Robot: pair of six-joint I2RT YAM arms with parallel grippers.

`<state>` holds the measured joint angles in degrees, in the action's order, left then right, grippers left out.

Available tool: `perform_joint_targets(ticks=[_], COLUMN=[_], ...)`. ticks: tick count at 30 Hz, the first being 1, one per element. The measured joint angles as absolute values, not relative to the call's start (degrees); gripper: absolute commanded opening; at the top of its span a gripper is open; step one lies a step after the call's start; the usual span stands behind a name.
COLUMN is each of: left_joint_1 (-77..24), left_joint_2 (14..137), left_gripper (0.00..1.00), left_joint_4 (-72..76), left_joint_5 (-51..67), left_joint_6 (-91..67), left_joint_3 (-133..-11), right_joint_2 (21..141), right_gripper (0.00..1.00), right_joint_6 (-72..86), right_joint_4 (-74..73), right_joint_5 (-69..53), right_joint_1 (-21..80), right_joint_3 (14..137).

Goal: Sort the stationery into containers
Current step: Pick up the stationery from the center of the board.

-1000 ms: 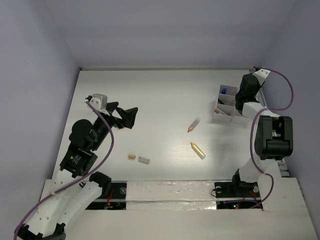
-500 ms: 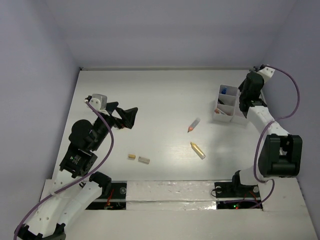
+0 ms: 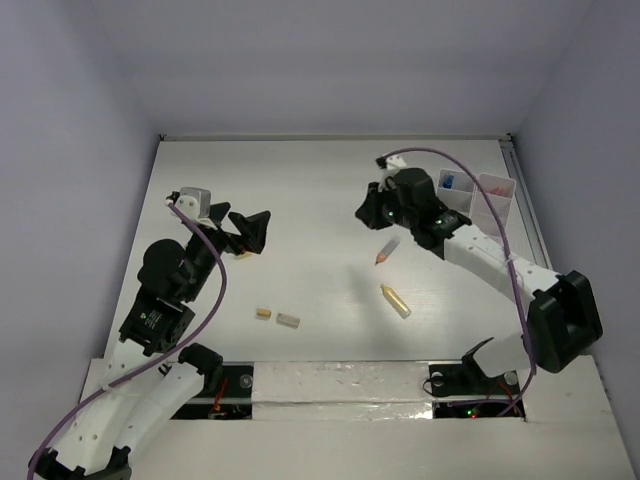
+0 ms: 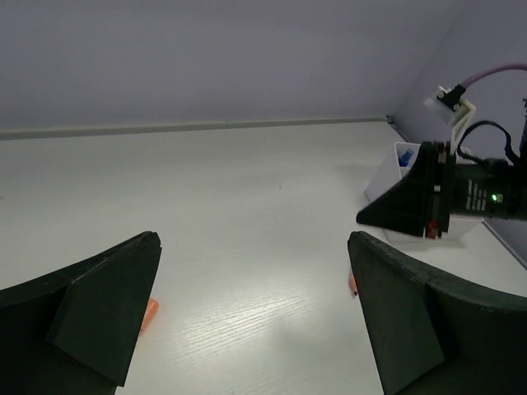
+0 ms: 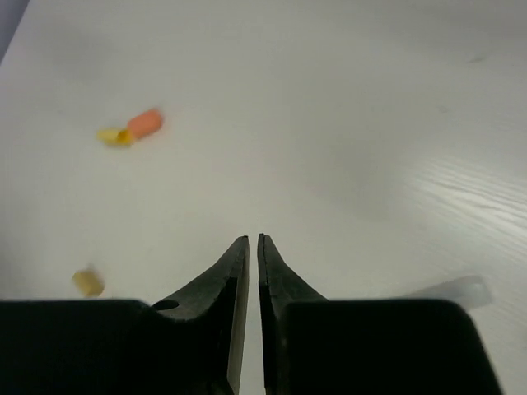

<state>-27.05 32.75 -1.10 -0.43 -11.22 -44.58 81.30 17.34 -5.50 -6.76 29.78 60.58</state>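
2 grippers are working over the white table [image 3: 310, 180]. The left gripper [image 4: 254, 247] is standing wide apart and holding nothing, while the right gripper [image 5: 248, 243] is showing its jaws pressed almost together, only a thin slit between them, with nothing in it. 1 small white plastic organizer tray [image 4: 384, 179] is sitting to the right of the right gripper, half covered by that arm; 1 blue piece [image 3: 450, 183] is showing in 1 compartment, and the rest of its contents are too hidden to count. 4 loose pieces are lying clear on the near side of the right gripper: 1 clear tube with a red tip [image 3: 387, 249], 1 stubby yellow marker [image 3: 396, 301], 1 tiny yellow eraser [image 3: 263, 313] and 1 pale grey eraser [image 3: 288, 320]. 1 orange stub [image 5: 145, 122] is lying ahead of the right gripper, touching a blurred yellow scrap [image 5: 111, 136].
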Motion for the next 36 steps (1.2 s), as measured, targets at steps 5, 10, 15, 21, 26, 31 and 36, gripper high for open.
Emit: perform_joint_targets(ticks=[5, 10, 15, 21, 26, 31, 36], left_joint_1=[-27.0, -27.0, -27.0, -27.0, -27.0, -27.0, -27.0], left_joint_2=[32.5, 32.4, 32.0, 31.3, 31.3, 31.4, 31.4], left_gripper=[0.96, 0.96, 0.99, 0.99, 0.99, 0.99, 0.99], left_joint_4=[-1.1, -1.1, -1.1, -1.3, -1.3, -1.3, -1.3], left_joint_5=[-4.3, -8.4, -12.0, -16.3, -17.9, -18.0, -17.7], left_joint_6=[-10.5, -10.0, -9.6, -9.5, -9.5, -9.5, -9.5], left_joint_3=[-44.6, -44.5, -44.0, -43.5, -43.5, -43.5, -43.5], right_joint_2=[85.2, 93.7, 103.6, 112.0, 117.1, 121.5, 121.6], right_gripper=[0.69, 0.83, 0.8, 0.74, 0.62, 0.39, 0.03], right_joint_6=[16.1, 13.9, 11.8, 9.9, 9.0, 8.0, 7.7], right_joint_4=[-7.4, -7.7, -9.8, -11.7, -12.7, -12.9, -12.6], right_joint_5=[-13.5, -16.6, -17.0, -13.4, -11.7, -7.6, -3.1], right_joint_1=[40.9, 51.8, 58.5, 64.1, 66.6, 68.0, 68.3], right_joint_3=[63.5, 67.8, 73.0, 78.4, 83.0, 85.8, 86.5])
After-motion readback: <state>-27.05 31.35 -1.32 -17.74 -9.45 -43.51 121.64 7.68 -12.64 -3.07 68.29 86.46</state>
